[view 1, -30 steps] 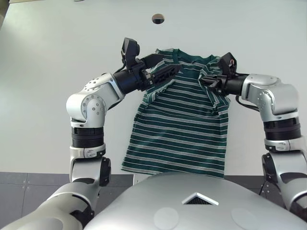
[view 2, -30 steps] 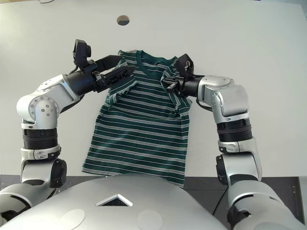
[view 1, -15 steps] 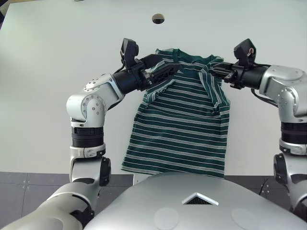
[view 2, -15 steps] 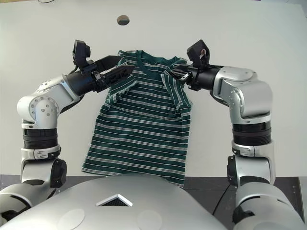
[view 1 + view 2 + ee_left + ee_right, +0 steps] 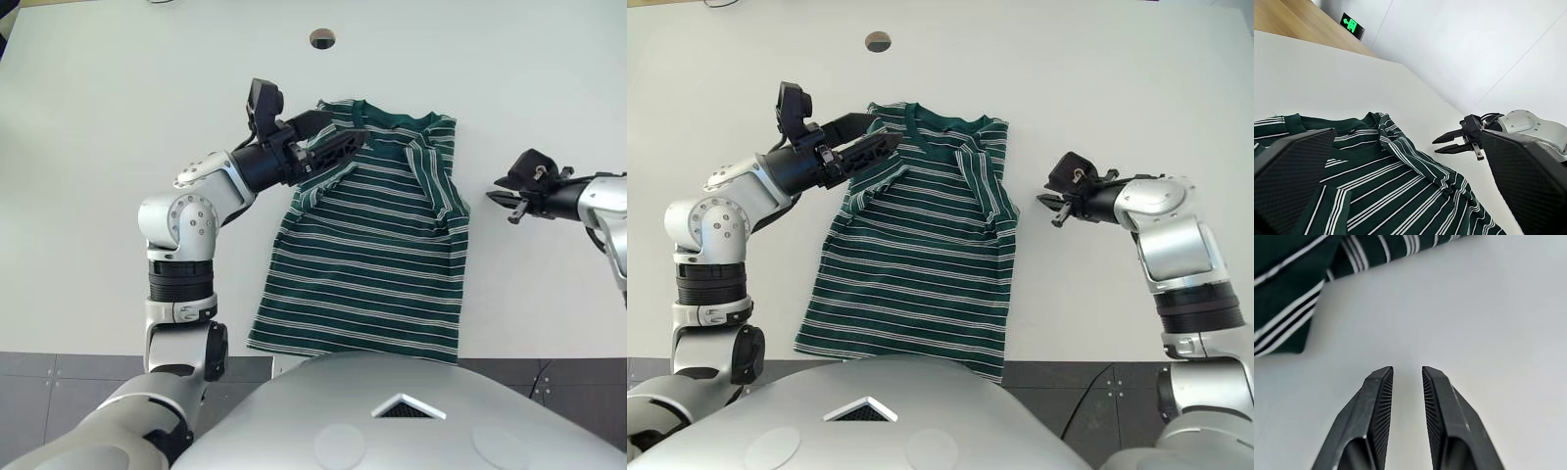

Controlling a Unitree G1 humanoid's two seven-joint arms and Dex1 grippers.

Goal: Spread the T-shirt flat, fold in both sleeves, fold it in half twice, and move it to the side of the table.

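Observation:
A dark green T-shirt (image 5: 372, 255) with white stripes lies on the white table (image 5: 118, 117), collar at the far end. Its right sleeve (image 5: 443, 166) is folded in over the chest. My left gripper (image 5: 345, 132) is over the shirt's left shoulder, fingers wide apart; in the left wrist view the left gripper (image 5: 1406, 132) has striped cloth below the gap. My right gripper (image 5: 493, 191) is off to the shirt's right over bare table, apart from the cloth. In the right wrist view the right gripper (image 5: 1406, 369) has a narrow gap with nothing in it.
A small round hole (image 5: 321, 38) is set in the table beyond the collar. The shirt's hem lies close to the table's front edge (image 5: 78, 351). Wide bare surface lies on both sides of the shirt.
My right gripper let go of the folded-in right sleeve and drew back to the right, off the shirt. The left arm has kept still.

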